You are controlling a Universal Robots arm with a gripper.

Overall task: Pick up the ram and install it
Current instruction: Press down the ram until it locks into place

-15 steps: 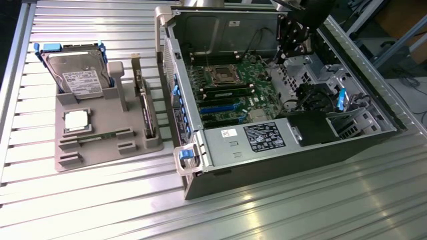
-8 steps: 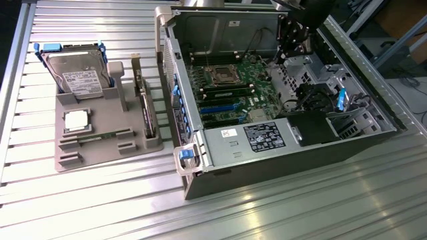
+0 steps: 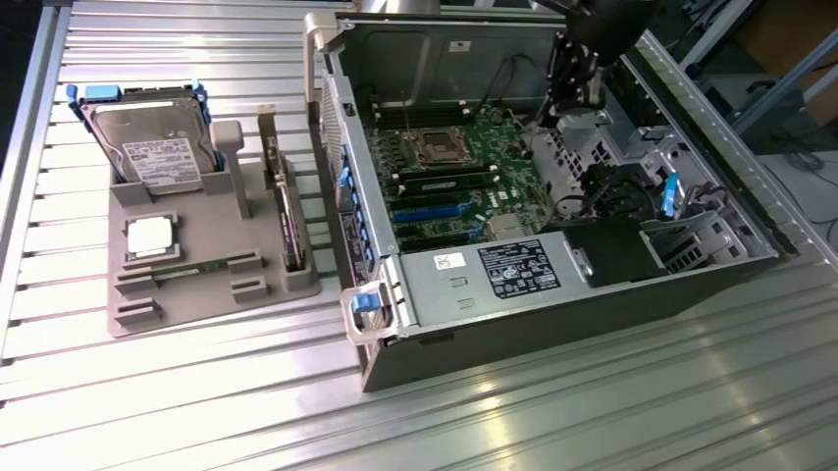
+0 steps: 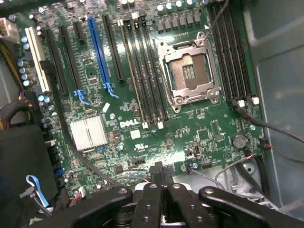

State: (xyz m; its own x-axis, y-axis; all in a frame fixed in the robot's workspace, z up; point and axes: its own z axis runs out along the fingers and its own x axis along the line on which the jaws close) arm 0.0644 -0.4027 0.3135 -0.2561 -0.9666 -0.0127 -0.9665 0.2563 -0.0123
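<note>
Ram (image 3: 194, 269) lies low in the grey holder tray (image 3: 262, 294) on the tabletop (image 3: 550, 412), half sunk in its slot and hard to make out. Well apart, the clenched, empty gripper (image 4: 163, 183) hangs over the motherboard (image 4: 142, 128), its arm cut off above.

- The motherboard (image 4: 142, 118) is showing dark green, with white lettering.
- One long slot (image 4: 98, 52) is standing out in bright blue among black ones; another (image 4: 37, 57) is showing cream white.
- The heatsink (image 4: 89, 132) is gleaming silver, finely ribbed.
- The computer case (image 3: 433, 44) is showing grey metal with blue clips.
- The gripper (image 4: 161, 190) is appearing black.
- The parts tray (image 3: 210, 304) is showing matte grey-brown.
- The ram (image 3: 196, 270) is showing green.
- The hard drive (image 3: 157, 147) is showing silver with a white label, in a blue frame.
- The table (image 3: 590, 412) is showing ridged, striped silver.
</note>
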